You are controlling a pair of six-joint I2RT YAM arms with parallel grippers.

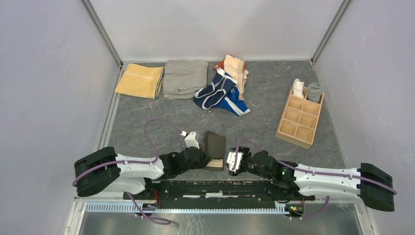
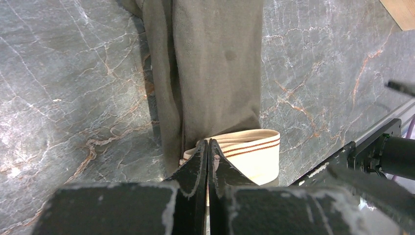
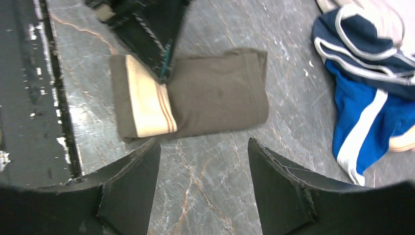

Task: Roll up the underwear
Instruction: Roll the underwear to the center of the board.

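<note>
Dark grey marbled table (image 1: 147, 115), rusty veins, stretching out ahead of left claw (image 1: 209, 159) and right claw (image 1: 230, 164). Plain pale walls (image 1: 215, 24) closing in far ahead and off to both sides. Metal posts (image 1: 103, 32) slanting up at far corners. Black rail (image 1: 210, 188) just behind. Soft, even light, faint shadows.

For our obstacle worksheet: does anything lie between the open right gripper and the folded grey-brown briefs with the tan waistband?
Nothing visible: only bare grey marbled tabletop separates the right gripper from the folded grey-brown briefs.

place: robot lab cell | signs: plain walls (image 1: 44, 73), aluminium posts (image 1: 103, 33), marbled table (image 1: 147, 110), arms (image 1: 132, 169) bolted to rail (image 1: 210, 188)
</note>
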